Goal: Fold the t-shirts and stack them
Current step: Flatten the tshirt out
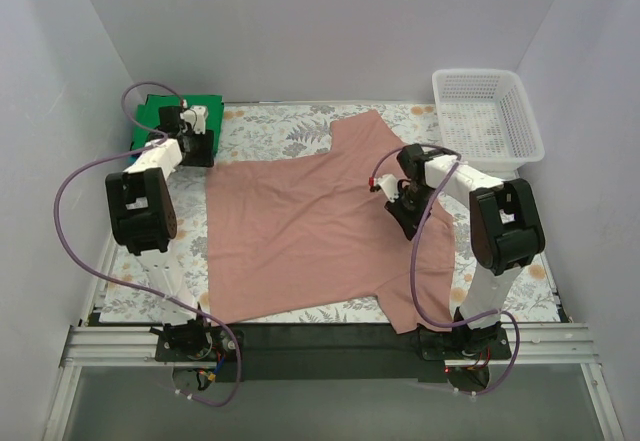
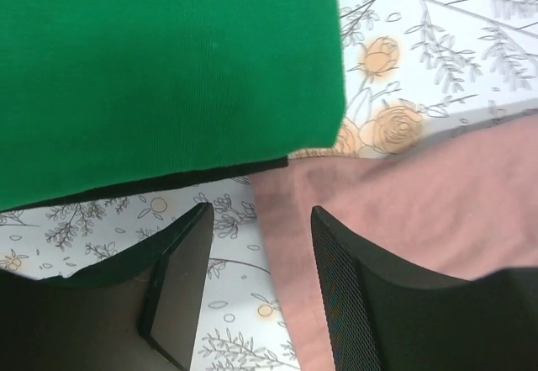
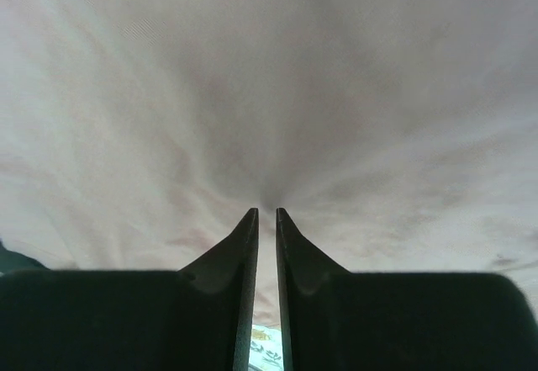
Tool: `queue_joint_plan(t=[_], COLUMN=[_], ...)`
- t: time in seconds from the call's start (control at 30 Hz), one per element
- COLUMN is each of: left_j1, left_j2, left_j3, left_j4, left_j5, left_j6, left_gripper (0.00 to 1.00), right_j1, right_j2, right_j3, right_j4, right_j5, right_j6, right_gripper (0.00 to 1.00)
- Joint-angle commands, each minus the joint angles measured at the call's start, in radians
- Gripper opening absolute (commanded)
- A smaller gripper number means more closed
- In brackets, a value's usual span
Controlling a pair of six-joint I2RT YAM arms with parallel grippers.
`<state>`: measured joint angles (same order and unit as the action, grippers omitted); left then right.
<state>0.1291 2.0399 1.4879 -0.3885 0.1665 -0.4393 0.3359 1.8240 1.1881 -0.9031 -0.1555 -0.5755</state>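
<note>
The right pincer is nipped almost closed on a pinch of the pink t-shirt, and creases fan out from its tips. Seen from above, it grips the spread shirt toward its 3 o'clock side. The left pincer stands parted with nothing between its fingers, over the shirt's 10 o'clock corner. Just beyond it lies the folded green t-shirt, at the tabletop's 10 o'clock corner. A white basket sits at 2 o'clock.

Bright even light; pink t-shirt blurred close-up
</note>
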Motion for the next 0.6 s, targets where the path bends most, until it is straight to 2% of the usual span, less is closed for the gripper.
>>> queue_joint_plan(t=[0.0, 0.2, 0.33, 0.57], left_j1=[0.006, 0.007, 0.001, -0.005], left_j2=[-0.154, -0.25, -0.313, -0.282], left_j3=[0.011, -0.101, -0.213, -0.29], left_j4=[-0.035, -0.151, -0.188, -0.173], left_j5=[0.095, 0.202, 0.258, 0.242], left_j6=[-0.019, -0.05, -0.058, -0.078], left_gripper=[0.48, 0.46, 0.46, 0.46], right_j1=[-0.006, -0.02, -0.035, -0.044], right_j2=[-0.08, -0.003, 0.064, 0.162], right_j3=[0.131, 0.32, 0.337, 0.41], right_j4=[-0.025, -0.025, -0.019, 0.01], right_j5=[-0.094, -0.084, -0.013, -0.004], right_j6=[0.009, 0.072, 0.068, 0.106], right_gripper=[0.2, 0.17, 0.14, 0.14])
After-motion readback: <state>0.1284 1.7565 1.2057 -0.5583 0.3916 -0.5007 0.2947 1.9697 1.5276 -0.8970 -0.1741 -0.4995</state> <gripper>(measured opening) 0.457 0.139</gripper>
